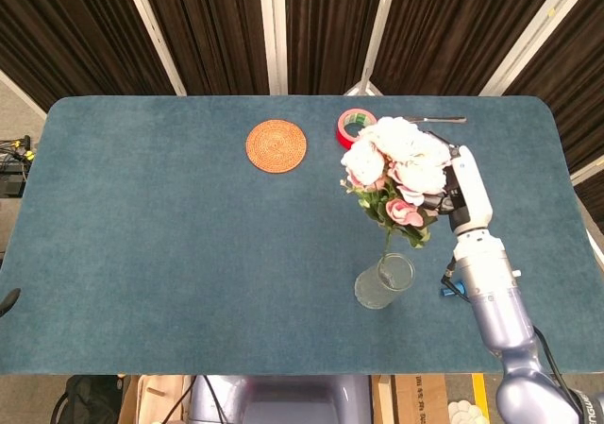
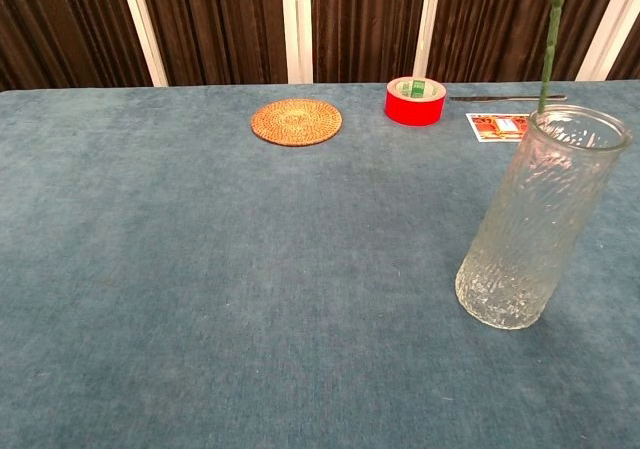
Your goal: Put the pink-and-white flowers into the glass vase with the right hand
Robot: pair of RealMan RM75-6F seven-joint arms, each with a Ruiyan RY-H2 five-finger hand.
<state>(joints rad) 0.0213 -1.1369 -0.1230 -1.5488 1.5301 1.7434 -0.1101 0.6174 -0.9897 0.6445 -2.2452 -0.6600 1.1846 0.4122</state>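
My right hand (image 1: pixel 449 195) holds the bunch of pink-and-white flowers (image 1: pixel 398 164) above the table, blooms up. The hand is partly hidden behind the blooms and leaves. A green stem (image 1: pixel 386 245) hangs down from the bunch to the mouth of the glass vase (image 1: pixel 385 280), which stands upright near the table's front edge. In the chest view the stem (image 2: pixel 549 39) comes down from the top of the frame, and its tip sits at the far rim of the vase (image 2: pixel 538 217). Only the tip of my left hand shows, at the left edge of the head view.
A round woven coaster (image 1: pixel 276 145) lies at the back middle. A red tape roll (image 1: pixel 351 127) sits right behind the flowers, with a thin metal tool (image 1: pixel 436 119) and a small card (image 2: pixel 498 126) near it. A blue object (image 1: pixel 450 286) lies beside my right forearm.
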